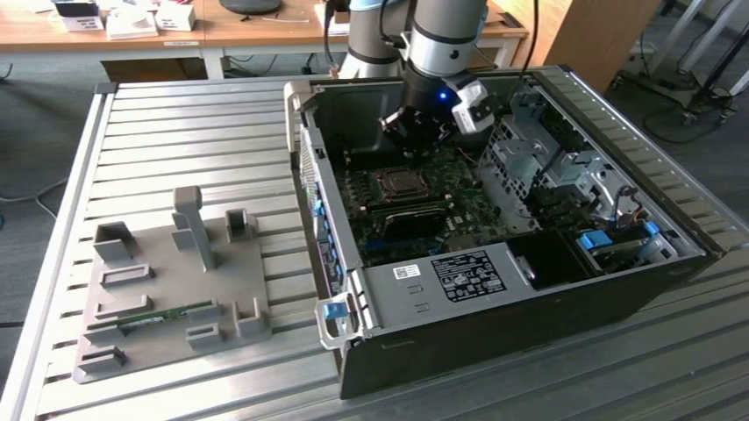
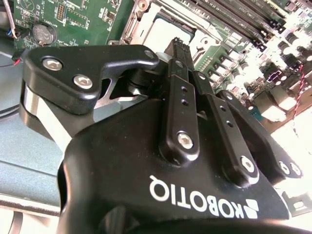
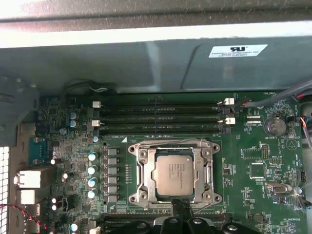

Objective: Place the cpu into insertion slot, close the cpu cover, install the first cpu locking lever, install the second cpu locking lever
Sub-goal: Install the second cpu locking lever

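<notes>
The cpu (image 3: 174, 176) lies flat in the insertion slot (image 3: 141, 170) on the green board, silver top up. The cpu cover (image 3: 207, 176) lies down around it as a silver frame. A thin wire lever (image 3: 170, 142) runs along the frame's edge beside the memory slots. My gripper (image 3: 179, 208) hangs just above the socket's opposite edge, fingers together with nothing between them. In the second wrist view the gripper (image 2: 178, 48) points at the cpu (image 2: 165, 28). In the exterior view the gripper (image 1: 412, 147) hovers over the socket (image 1: 402, 182) inside the open case.
Long black memory slots (image 3: 161, 117) lie beside the socket, and the case wall (image 3: 146, 63) rises behind them. Capacitors (image 3: 91, 170) stand on one side. A drive cage (image 1: 538, 167) fills the case's right in the exterior view. A grey fixture plate (image 1: 164, 281) lies outside.
</notes>
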You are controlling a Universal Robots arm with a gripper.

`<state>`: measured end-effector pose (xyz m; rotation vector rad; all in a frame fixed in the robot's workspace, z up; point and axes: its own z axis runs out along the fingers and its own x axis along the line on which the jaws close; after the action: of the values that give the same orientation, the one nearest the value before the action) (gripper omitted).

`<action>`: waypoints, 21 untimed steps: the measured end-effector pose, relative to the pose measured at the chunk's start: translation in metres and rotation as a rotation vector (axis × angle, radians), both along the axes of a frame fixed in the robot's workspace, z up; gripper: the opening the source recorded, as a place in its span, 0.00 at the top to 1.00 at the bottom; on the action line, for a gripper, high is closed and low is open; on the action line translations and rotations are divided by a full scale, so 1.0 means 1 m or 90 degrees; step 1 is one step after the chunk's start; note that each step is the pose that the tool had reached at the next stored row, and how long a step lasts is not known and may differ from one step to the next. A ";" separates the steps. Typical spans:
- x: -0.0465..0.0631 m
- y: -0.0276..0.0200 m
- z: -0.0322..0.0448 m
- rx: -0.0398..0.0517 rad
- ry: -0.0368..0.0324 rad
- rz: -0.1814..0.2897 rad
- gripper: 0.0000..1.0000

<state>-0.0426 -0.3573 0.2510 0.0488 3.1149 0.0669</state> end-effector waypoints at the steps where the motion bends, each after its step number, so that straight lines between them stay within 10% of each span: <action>1: 0.000 -0.0007 0.0000 0.0000 0.0000 0.000 0.89; 21: 0.000 -0.0103 0.0000 -0.0001 0.0007 0.000 0.89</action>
<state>-0.0428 -0.3676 0.2510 0.0490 3.1160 0.0667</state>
